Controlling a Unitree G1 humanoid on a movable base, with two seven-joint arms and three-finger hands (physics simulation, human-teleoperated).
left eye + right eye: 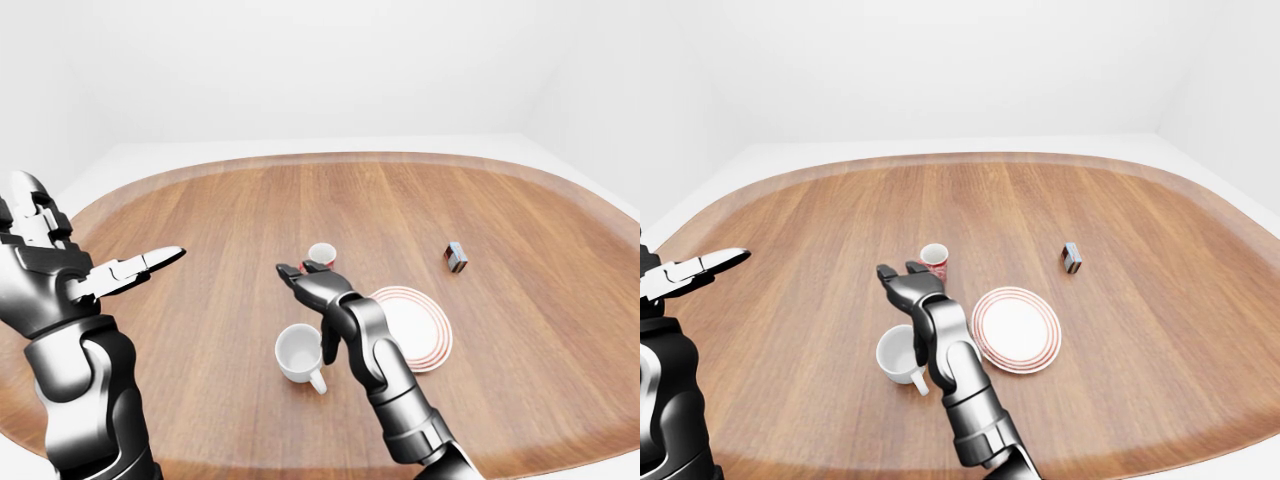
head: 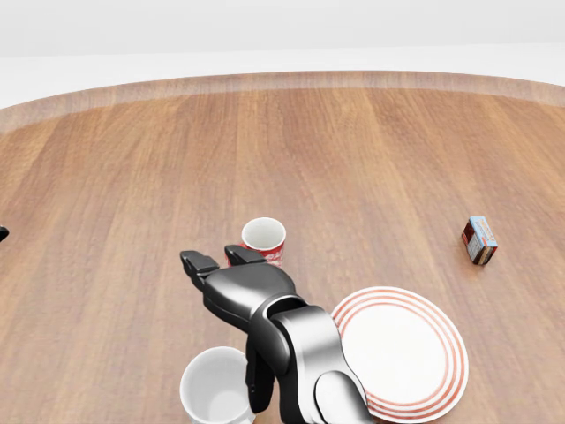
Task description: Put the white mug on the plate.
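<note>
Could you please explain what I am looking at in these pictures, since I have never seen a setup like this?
These are simulator renders from three cameras on a humanoid robot's head, looking out over its own arms: one head view and a left-eye and right-eye pair that show almost the same scene. The dark metal limbs are its arms, each ending in a three-finger hand. The right hand reaches with open fingers over a wooden table, just above the white mug. The left hand is raised at the left, also open. Neither holds anything. Also on the table are a red patterned mug, a white plate with red rings, empty, and a small box.
</note>
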